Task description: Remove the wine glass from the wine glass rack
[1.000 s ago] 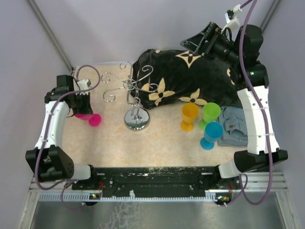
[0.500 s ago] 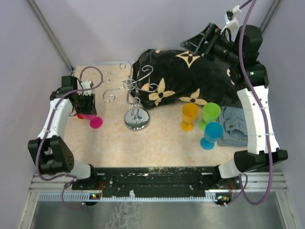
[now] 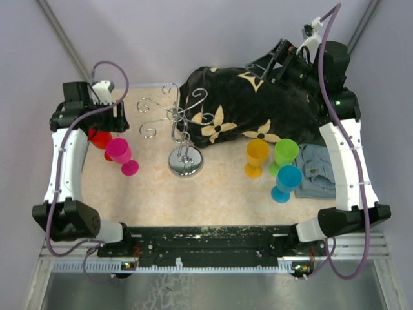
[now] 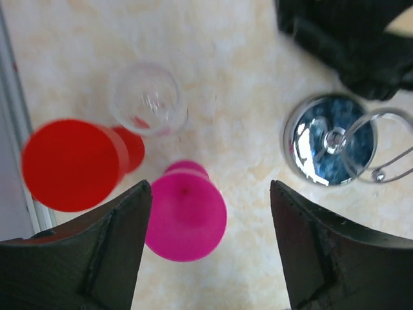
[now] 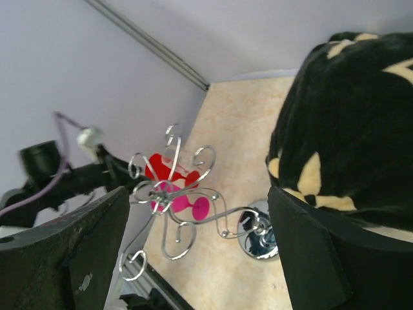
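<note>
Standing upright on the tabletop [image 3: 213, 194], the magenta wine glass [image 4: 186, 219] is off the wine glass rack [image 3: 185, 160] and sits at the rack's 9 o'clock, well apart from it. The left pincer [image 4: 210, 188] hangs above this glass, spread wide and holding nothing. In the wrist view the glass shows in the gap, close to the 9 o'clock finger; from overhead it lies at the pincer's 5 o'clock. The right pincer [image 5: 197, 194] is raised over the black flower-patterned fabric [image 3: 258, 106] at the far right, also spread wide and holding nothing.

Six wine glasses are in view, each a different colour. Three cluster at the left: the magenta one, a red wine glass [image 4: 70, 165] just beside it at 10 o'clock, and a clear wine glass [image 4: 147, 98] at its 11 o'clock, near both. Three more stand close together at the rack's 3 o'clock: an orange wine glass [image 3: 257, 154], a green wine glass [image 3: 286, 152] and a blue wine glass [image 3: 288, 178], the blue one just beside a piece of denim cloth [image 3: 319, 169]. One rack stands on its round chrome base, curled hooks spreading from the post
</note>
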Robot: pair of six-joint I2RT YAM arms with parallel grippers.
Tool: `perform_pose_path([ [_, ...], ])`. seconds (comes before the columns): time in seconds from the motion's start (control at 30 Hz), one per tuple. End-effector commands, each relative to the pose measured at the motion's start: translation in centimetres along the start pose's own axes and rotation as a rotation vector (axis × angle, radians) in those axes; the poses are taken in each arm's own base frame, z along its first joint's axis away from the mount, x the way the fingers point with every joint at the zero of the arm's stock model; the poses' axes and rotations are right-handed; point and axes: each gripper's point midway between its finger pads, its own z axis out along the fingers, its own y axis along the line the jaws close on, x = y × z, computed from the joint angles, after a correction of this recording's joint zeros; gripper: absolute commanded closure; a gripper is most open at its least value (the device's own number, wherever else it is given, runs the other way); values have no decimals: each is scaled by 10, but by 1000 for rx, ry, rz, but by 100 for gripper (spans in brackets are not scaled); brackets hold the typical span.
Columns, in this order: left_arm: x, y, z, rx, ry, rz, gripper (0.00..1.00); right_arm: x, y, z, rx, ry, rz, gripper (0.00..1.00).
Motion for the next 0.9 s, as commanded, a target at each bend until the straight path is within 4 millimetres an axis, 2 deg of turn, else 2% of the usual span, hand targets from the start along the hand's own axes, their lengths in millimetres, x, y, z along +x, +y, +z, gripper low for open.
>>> perform_pose_path([
  [0.0,-68,-13,-53,-1,-332,22,19,1,-31,-6,153,-42,-30,12],
  [0.03,-80,-11,-62,-24,-415,30,17,6,-45,-4,204,-34,-27,11],
  [0.07,-85,-9,-71,-41,-471,29,17,10,-59,-4,256,-32,-28,11],
  [0.13,-84,1,-76,-69,-530,1,16,15,-82,-6,345,-42,-43,11],
  [0.27,-69,32,-77,-90,-587,-120,17,21,-122,-23,512,-113,-90,10],
  [0.3,-65,39,-77,-100,-601,-139,17,30,-136,-25,553,-106,-96,10],
  [0.4,-56,43,-68,-111,-649,-152,18,46,-162,-34,627,-124,-114,9],
  [0.43,-49,42,-61,-104,-655,-162,18,49,-167,-35,637,-138,-123,9],
  [0.63,-40,41,-46,-89,-691,-158,19,80,-204,-47,741,-132,-136,9],
  [0.87,-40,42,-39,-76,-701,-144,20,101,-226,-55,803,-123,-131,8],
])
